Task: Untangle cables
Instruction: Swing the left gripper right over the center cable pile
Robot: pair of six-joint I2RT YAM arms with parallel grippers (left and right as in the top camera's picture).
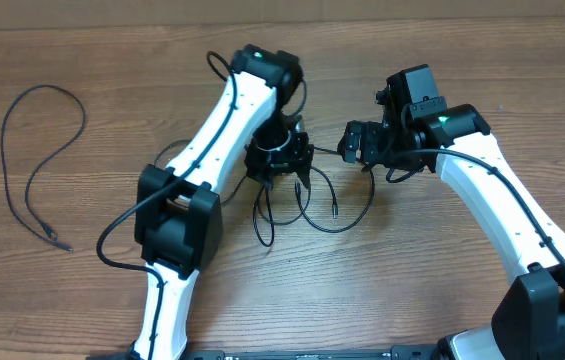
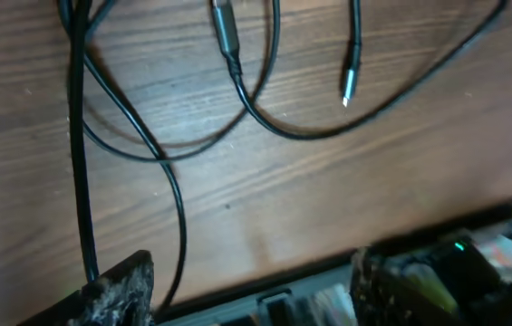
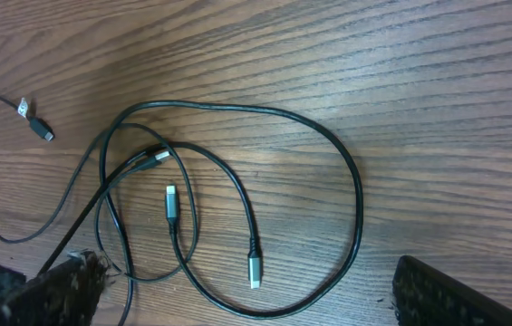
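Observation:
The tangled cables [image 1: 312, 205] lie in overlapping black loops on the wooden table between the two arms. My left gripper [image 1: 282, 172] hangs just above their left side, pointing down. In its wrist view the left gripper [image 2: 246, 294] is open, and one thin strand [image 2: 179, 237] runs down between the fingers close to the left finger [image 2: 118, 288], not pinched. My right gripper [image 1: 354, 145] hovers at the tangle's upper right. From its wrist, the right gripper [image 3: 246, 294] is open wide over a big loop [image 3: 351, 195] and two silver plug ends [image 3: 254, 269] [image 3: 170, 201].
A separate black cable [image 1: 37, 165] lies in a long curve on the far left of the table. The left arm's white links [image 1: 197, 160] stretch across the table's middle left. The right arm [image 1: 502, 210] comes in from the lower right.

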